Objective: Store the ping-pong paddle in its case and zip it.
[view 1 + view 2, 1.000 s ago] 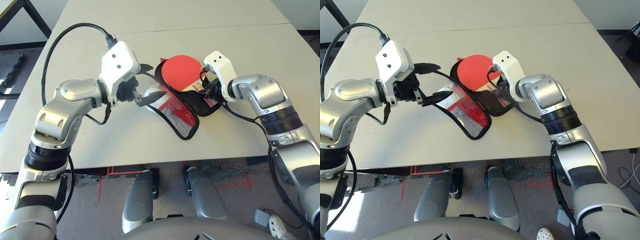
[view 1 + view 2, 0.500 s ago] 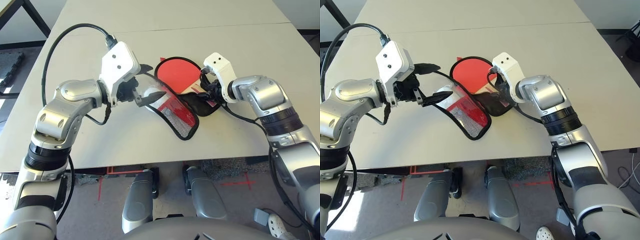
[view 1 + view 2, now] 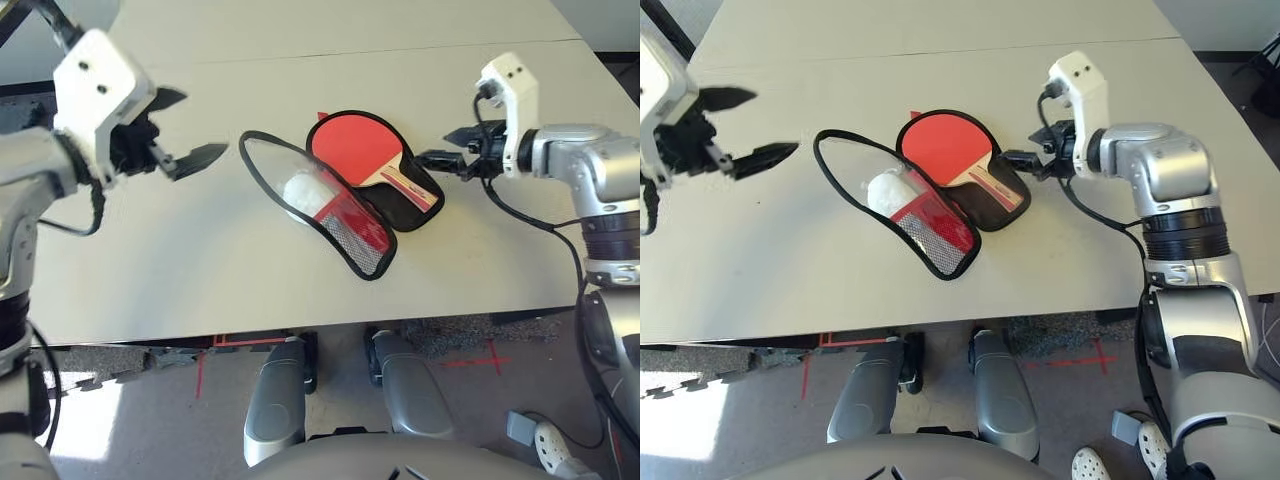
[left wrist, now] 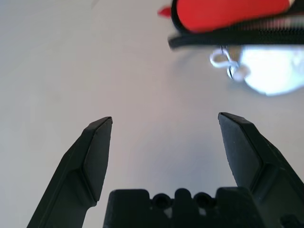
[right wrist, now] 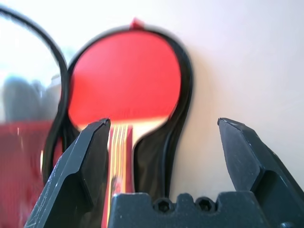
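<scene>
The ping-pong paddle point(image 3: 352, 148) lies in the opened case point(image 3: 402, 212), just above centre frame; both left gripper point(image 3: 205, 124) and right gripper point(image 3: 432, 147) are spread and empty; best pinch the flap point(image 3: 352, 240) by its rim, fold it over smoothly, keeping the handle tucked inside before zipping.

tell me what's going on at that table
A two-armed robot is putting a table-tennis paddle with a red rubber face and light-wood handle away. The paddle lies in the black-lined half of an open red fabric case with black piping, its clear and mesh flap folded out to the side. Nothing is held: the left hand and right hand are both open, the right one close beside the handle. The case is not zipped yet.
</scene>
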